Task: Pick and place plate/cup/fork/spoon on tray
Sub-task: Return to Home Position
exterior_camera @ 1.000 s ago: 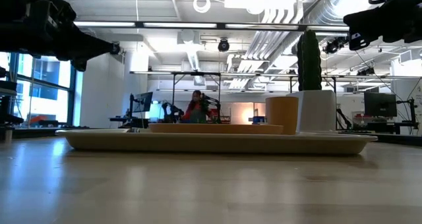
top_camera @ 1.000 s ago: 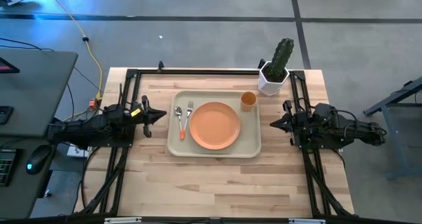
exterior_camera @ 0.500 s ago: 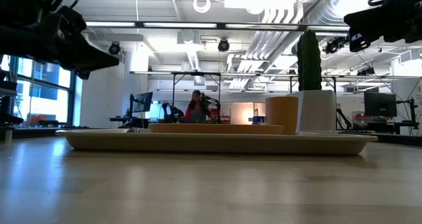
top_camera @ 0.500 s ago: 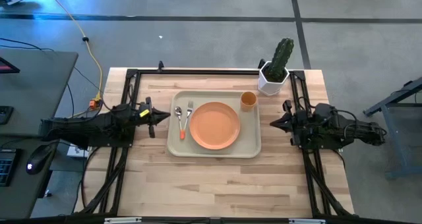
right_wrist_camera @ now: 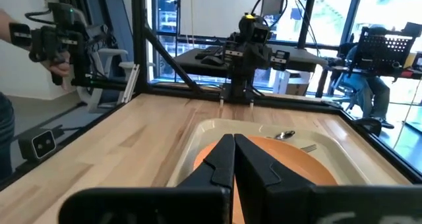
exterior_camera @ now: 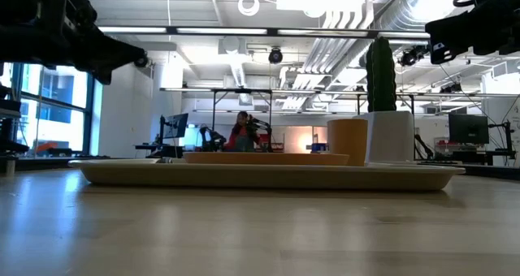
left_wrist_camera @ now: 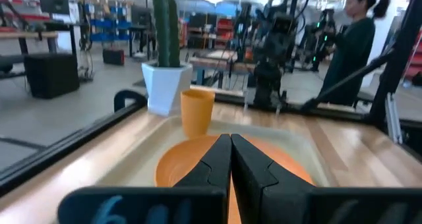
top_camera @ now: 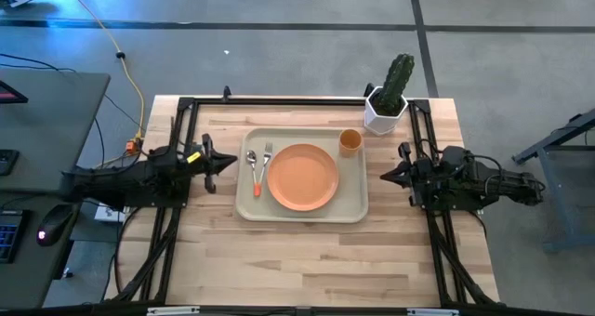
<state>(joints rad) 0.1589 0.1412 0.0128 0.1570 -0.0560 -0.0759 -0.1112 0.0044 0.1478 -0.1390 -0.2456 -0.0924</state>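
With every dish set on the beige tray (top_camera: 302,214): orange plate (top_camera: 303,177) centre, cup (top_camera: 350,141) at the far right corner, spoon (top_camera: 252,170) and fork (top_camera: 265,164) alongside. Left gripper (top_camera: 228,164), pressed together and empty, drawn back a little from half a second ago; right gripper (top_camera: 386,175), likewise closed, parked opposite. Task seemingly complete.

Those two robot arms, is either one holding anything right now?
Nothing is held: the left gripper and right gripper sit shut and empty beside the tray.
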